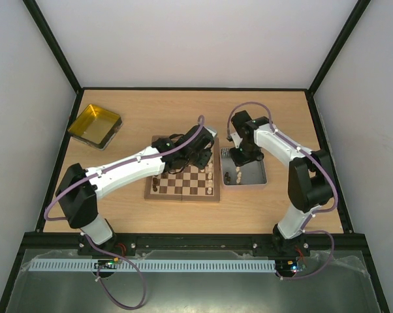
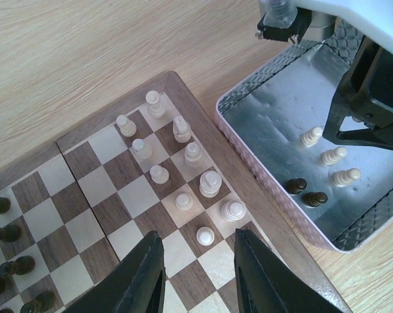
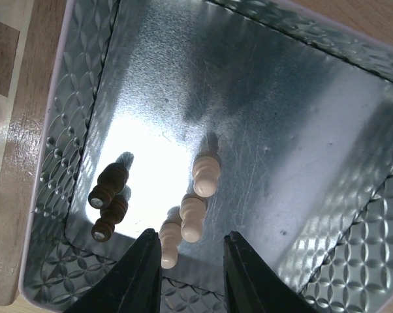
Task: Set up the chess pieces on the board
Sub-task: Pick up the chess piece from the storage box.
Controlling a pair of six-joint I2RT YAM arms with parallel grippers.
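Chess pieces (image 2: 193,154): pale ones upright in two short rows at the right edge of the board (image 2: 85,215), dark ones along its left edge; board lies mid table (image 1: 131,215). Left arm stretched forward-right over board; left gripper (image 2: 198,236) hovers above the pale rows, fingers moderately apart, nothing between them. Right arm bent back leftward; right gripper (image 3: 191,238) points down into grey metal tray (image 3: 72,98) just right of board, fingers narrowly apart, holding nothing; three pale, two dark pieces inside.

Left pincer (image 2: 198,241) parted, empty; right pincer (image 3: 191,238) parted, empty, pointing down.
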